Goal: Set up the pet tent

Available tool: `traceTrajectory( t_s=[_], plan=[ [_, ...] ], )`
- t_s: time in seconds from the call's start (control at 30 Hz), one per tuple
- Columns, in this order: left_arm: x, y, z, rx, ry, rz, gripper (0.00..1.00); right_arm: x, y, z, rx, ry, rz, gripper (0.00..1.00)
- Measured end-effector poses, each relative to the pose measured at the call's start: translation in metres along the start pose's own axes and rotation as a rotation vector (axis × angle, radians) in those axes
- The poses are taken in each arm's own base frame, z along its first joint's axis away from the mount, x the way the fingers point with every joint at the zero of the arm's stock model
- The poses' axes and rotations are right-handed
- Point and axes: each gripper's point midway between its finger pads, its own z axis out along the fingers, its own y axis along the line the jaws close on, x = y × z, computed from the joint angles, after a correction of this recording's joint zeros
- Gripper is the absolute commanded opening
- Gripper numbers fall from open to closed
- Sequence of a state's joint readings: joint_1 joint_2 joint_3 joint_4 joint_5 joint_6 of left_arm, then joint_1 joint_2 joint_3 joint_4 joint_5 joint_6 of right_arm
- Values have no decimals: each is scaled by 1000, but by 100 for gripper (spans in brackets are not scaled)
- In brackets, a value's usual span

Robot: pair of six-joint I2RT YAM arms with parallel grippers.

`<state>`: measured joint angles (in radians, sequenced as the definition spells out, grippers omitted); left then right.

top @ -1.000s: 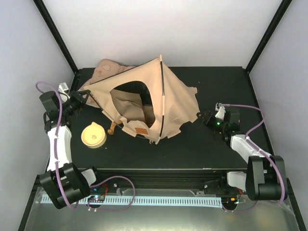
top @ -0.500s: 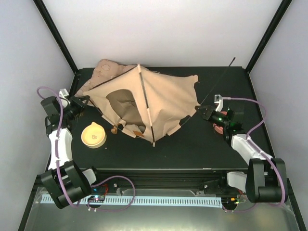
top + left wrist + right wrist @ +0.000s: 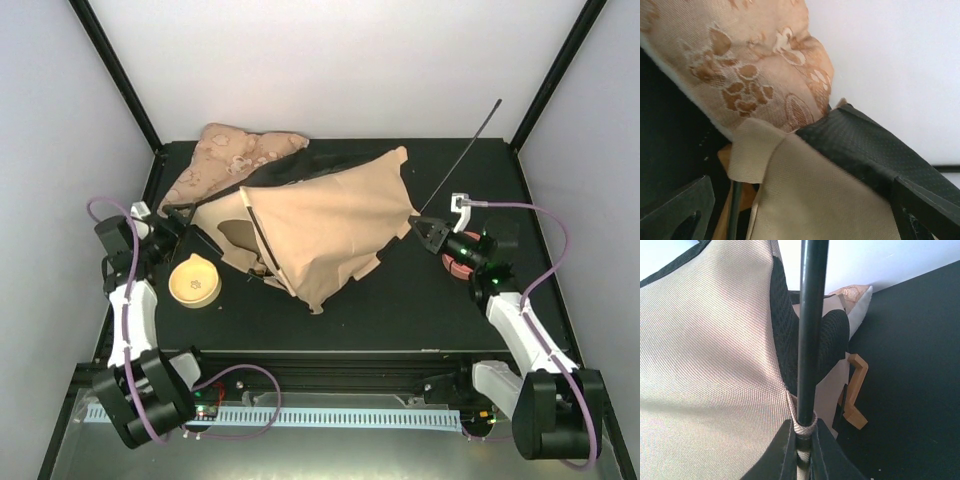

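The pet tent (image 3: 335, 230) lies slumped in the middle of the black table, tan side up, with black lining showing along its back edge. My right gripper (image 3: 421, 226) is at its right corner, shut on a thin black pole (image 3: 470, 148) that slants up toward the back right. In the right wrist view the fingers pinch the pole (image 3: 810, 330) and the webbing loop (image 3: 804, 426) around it. My left gripper (image 3: 176, 221) stands open at the tent's left corner. Its wrist view shows tan fabric (image 3: 815, 195) and black lining (image 3: 865, 147) between the wide-apart fingers (image 3: 675, 210).
A beige floral cushion (image 3: 228, 155) lies at the back left, partly under the tent. A yellow round dish (image 3: 195, 281) sits beside the left arm. A red ring-shaped thing (image 3: 458, 266) lies under the right arm. A small wooden piece (image 3: 855, 395) rests by the tent's edge.
The left gripper has opened and let go of the tent's left corner. The right gripper has shut on the pole. The tent has sunk from upright to a low slump, leaning left.
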<state>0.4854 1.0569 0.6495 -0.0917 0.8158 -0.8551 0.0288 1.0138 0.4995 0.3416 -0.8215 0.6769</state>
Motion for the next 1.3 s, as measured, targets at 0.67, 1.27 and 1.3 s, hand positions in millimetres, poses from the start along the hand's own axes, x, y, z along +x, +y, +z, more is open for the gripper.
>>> traceTrajectory(
  t_s=[0.67,1.27,1.3],
  plan=[
    [-28,-138,-41,35,-235,373,86,17,52,1,-87,55,-215,3],
    [109,-357,3,533,267,1105,91,36,125,3,-197,149,-519,2],
    [122,-358,3,545,300,1133,91,37,129,2,-207,148,-539,2]
  ],
)
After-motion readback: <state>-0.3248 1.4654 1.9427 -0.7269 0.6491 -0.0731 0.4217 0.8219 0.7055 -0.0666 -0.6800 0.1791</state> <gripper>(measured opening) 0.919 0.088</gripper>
